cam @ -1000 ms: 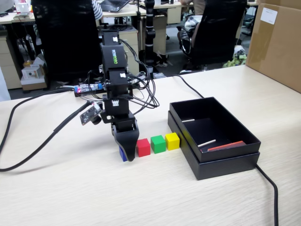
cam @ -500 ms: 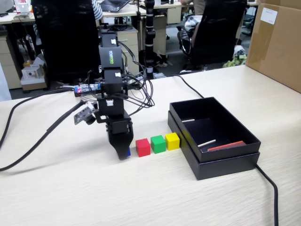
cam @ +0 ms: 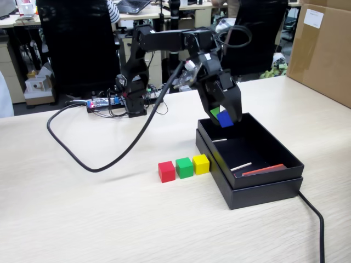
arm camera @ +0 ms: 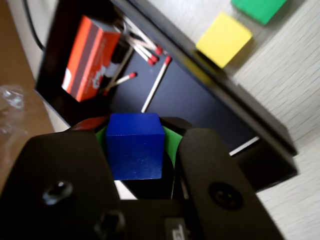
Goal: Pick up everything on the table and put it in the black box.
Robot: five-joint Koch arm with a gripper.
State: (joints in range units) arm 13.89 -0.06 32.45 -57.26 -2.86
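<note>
My gripper (cam: 224,116) hangs over the far left corner of the black box (cam: 274,189), shut on the blue cube (cam: 225,119). In the wrist view the blue cube (arm camera: 134,145) sits squeezed between the green-lined jaws of the gripper (arm camera: 135,137), with the black box (arm camera: 220,112) below it. On the table (cam: 109,219) three cubes stand in a row just left of the box: red (cam: 166,171), green (cam: 184,167) and yellow (cam: 201,164). The wrist view shows the yellow cube (arm camera: 223,39) and part of the green cube (arm camera: 260,7) outside the box wall.
Inside the box lie white matchsticks (cam: 241,166) and an orange-red matchbox (arm camera: 90,50). A black cable (cam: 82,159) loops across the table left of the cubes; another cable (cam: 315,219) runs off the box's near right. A brown carton (cam: 323,49) stands at the far right.
The arm lifted the blue cube from the left end of the row and swung right; it now hangs over the black box. The other three cubes have not moved.
</note>
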